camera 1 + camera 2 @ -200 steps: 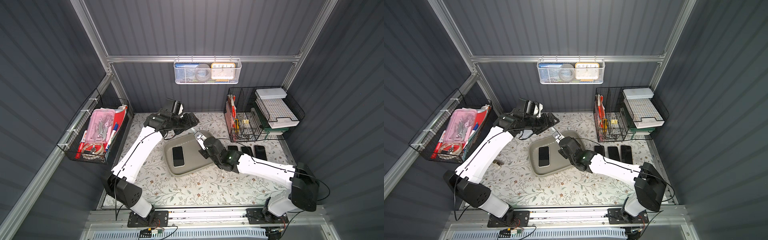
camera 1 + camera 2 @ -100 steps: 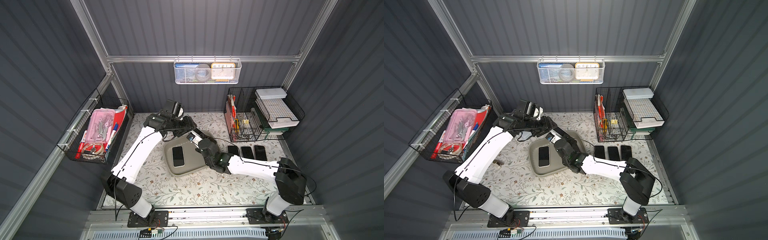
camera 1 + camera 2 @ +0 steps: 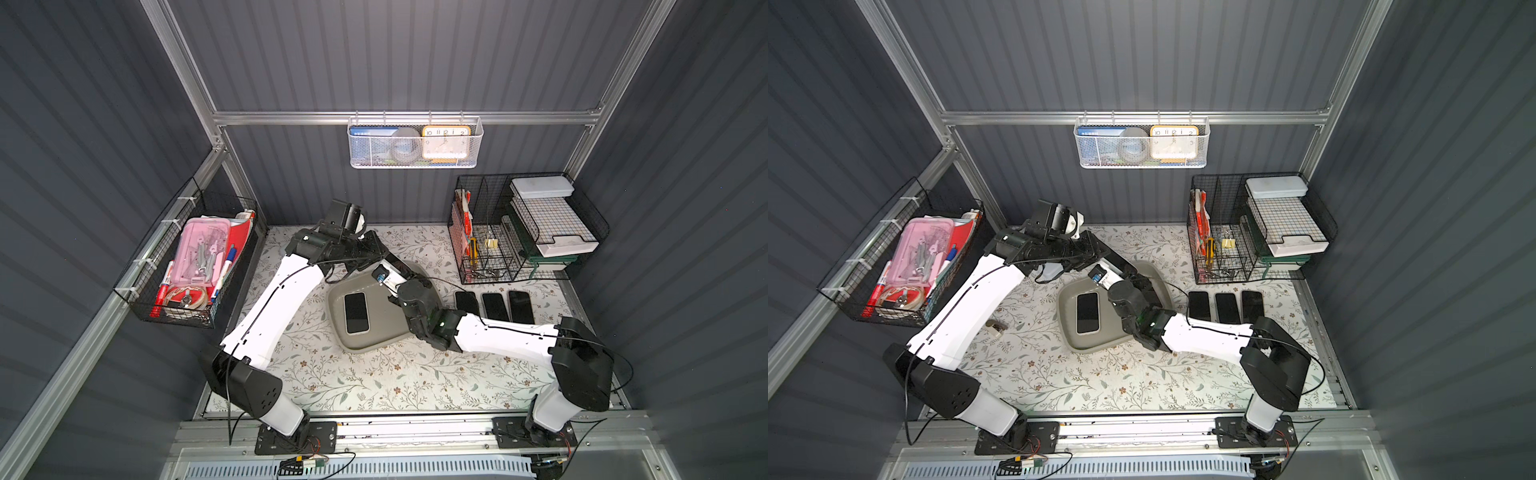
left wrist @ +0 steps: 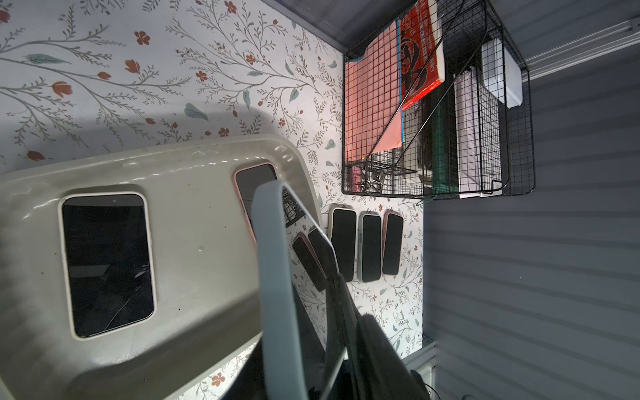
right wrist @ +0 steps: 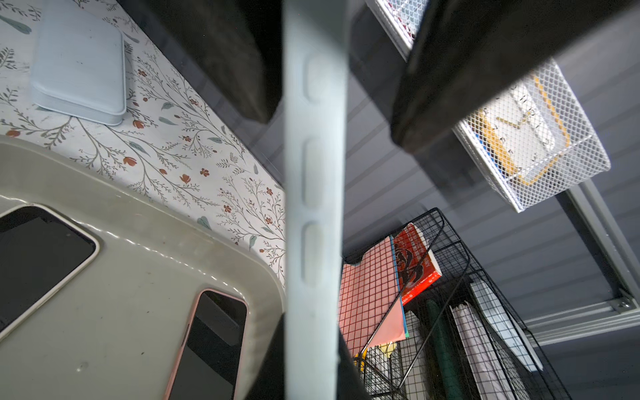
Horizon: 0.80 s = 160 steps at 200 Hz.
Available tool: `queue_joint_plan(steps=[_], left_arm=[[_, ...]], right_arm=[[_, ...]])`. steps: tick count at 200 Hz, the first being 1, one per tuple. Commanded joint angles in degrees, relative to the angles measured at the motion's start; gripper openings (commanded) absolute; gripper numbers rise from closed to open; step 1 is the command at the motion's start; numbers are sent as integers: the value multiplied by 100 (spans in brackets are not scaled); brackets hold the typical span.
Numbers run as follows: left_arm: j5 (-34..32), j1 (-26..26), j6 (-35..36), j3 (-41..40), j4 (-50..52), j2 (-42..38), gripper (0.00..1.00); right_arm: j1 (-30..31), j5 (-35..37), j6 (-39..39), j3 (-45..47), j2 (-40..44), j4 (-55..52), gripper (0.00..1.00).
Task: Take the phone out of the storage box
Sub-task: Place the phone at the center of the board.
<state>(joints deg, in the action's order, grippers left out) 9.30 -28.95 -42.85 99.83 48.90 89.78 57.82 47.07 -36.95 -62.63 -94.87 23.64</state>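
Note:
The storage box (image 3: 374, 347) (image 3: 1092, 349) sits mid-table and holds a white-cased phone (image 3: 356, 311) (image 4: 107, 263) and, in its far right corner, a pink-cased one (image 4: 254, 183) (image 5: 211, 339). Above that corner my right gripper (image 3: 392, 286) (image 5: 313, 363) is shut on a phone in a pale blue case (image 3: 384, 280) (image 5: 313, 173), held on edge. My left gripper (image 3: 386, 259) (image 4: 298, 346) straddles the same phone. A narrow gap still shows beside one of its fingers (image 5: 450, 69).
Three dark phones (image 3: 494, 306) lie in a row right of the box. Behind them stands a black wire rack (image 3: 523, 232). A pale blue slab (image 5: 78, 65) lies behind the box. A wire basket (image 3: 195, 266) hangs on the left wall and a white mesh basket (image 3: 415, 143) on the back wall.
My right gripper has brought the pale blue phone up and left to the left gripper. The left gripper has narrowed its jaws around it.

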Motion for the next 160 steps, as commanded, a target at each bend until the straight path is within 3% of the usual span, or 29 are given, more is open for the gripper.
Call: queue_joint_plan(steps=[1, 20, 52, 59, 101, 132, 160], left_arm=[[-14, -5, -241, -159, -381, -212, 36], [70, -1, -217, -111, -325, -80, 33], [30, -5, -209, -156, -387, -90, 6], [32, -5, -210, -157, -436, -114, 0], [-12, -5, -250, -148, -655, -214, 0], [-87, -5, -345, -187, -1028, -298, 0], [-126, -5, -325, -113, -1344, -207, 0]], right_arm=[[101, 240, 10, 23, 197, 569, 0], [158, 354, -146, 40, 161, 745, 0], [212, 461, -199, 81, 169, 893, 0], [221, 493, -169, 93, 179, 896, 15], [297, 581, 96, 162, 236, 713, 98], [361, 222, 709, 305, 595, 74, 99], [396, -629, 1767, 631, 1330, -841, 99]])
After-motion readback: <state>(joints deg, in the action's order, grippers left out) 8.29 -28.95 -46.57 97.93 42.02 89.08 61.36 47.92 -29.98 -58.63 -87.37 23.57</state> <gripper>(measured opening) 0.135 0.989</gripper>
